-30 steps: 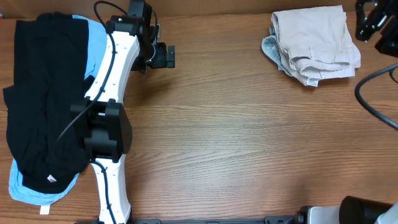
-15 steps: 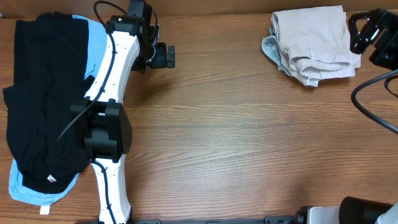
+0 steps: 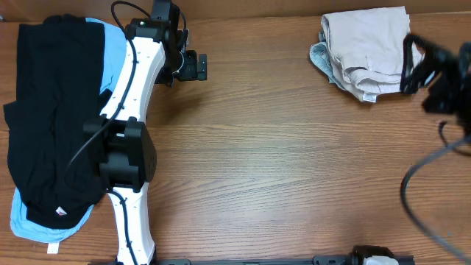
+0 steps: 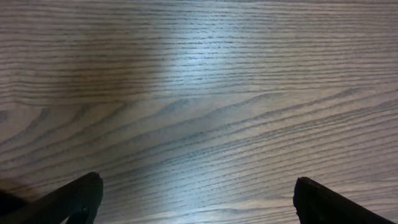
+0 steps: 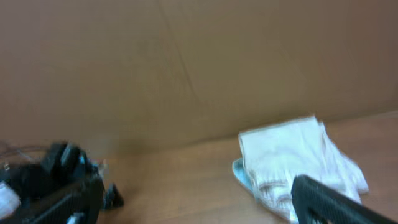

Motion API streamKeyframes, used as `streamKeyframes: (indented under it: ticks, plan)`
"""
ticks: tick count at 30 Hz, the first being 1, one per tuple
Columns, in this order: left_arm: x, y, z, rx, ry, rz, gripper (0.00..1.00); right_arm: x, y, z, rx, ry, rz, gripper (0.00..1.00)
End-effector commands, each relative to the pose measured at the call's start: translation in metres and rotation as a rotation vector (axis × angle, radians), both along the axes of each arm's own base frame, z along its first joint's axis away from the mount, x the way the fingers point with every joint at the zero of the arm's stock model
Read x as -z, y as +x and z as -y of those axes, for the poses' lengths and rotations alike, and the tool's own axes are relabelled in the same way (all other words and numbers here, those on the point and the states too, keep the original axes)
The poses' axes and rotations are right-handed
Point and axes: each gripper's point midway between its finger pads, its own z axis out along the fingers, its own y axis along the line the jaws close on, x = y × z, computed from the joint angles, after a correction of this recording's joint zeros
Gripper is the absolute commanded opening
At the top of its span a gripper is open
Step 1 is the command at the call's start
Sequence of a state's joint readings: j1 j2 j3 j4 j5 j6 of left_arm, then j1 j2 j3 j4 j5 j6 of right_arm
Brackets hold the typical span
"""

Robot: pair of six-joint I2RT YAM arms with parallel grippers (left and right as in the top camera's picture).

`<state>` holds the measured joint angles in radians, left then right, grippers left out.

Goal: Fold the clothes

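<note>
Presently the beige shorts (image 3: 368, 44) are being seen folded, rumpled, long axis running away from the robot, while left gripper (image 4: 198, 202) and right gripper (image 5: 199, 202) are being held wide open, empty.

Overall light: soft, even indoor light is falling from above onto the table (image 3: 280, 169), and the overhead view is looking moderately bright.
Glare: a pale sheen is spreading over the wood grain in the upper middle of the left wrist view, while its lower corners are fading darker.
Shadows: the left arm (image 3: 136, 96) is casting only a faint, short shadow on the wood just beside it.
Dark areas: the black garments (image 3: 51, 118) are losing nearly all fold detail.
Blur: the right arm (image 3: 445, 81) is showing as a smeared shape in the overhead view. The whole right wrist view is looking soft, with the beige shorts (image 5: 280, 155) hazy at the edges.
Sharpness: the grain is showing crisp in the left wrist view.
</note>
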<state>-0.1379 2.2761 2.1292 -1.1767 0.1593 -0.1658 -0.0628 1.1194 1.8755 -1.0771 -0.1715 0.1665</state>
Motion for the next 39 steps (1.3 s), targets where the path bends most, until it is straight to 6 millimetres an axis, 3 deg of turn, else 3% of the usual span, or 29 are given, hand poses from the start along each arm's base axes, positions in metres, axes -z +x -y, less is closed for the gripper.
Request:
streamKeyframes:
  ticks: [1, 8, 14, 22, 29, 39]
  plan:
    - [-0.012, 0.004, 0.003, -0.011, -0.003, 0.033, 1.00, 0.043, -0.011, -0.001, 0.006, 0.014, 0.010, 1.00]
    - [-0.012, 0.004, 0.003, -0.011, -0.003, 0.033, 1.00, 0.121, -0.029, -0.009, -0.019, 0.031, 0.121, 1.00]
    - [-0.012, 0.004, 0.003, -0.011, -0.003, 0.033, 1.00, 0.166, -0.035, -0.010, -0.012, 0.110, 0.271, 1.00]
    - [-0.012, 0.004, 0.003, -0.011, -0.003, 0.033, 1.00, 0.201, -0.040, -0.012, -0.032, 0.108, 0.463, 1.00]
    - [-0.012, 0.004, 0.003, -0.011, -0.003, 0.033, 1.00, 0.216, -0.053, -0.016, -0.048, 0.144, 0.518, 1.00]
    - [-0.012, 0.004, 0.003, -0.011, -0.003, 0.033, 1.00, 0.265, -0.040, -0.010, -0.002, 0.197, 0.437, 1.00]
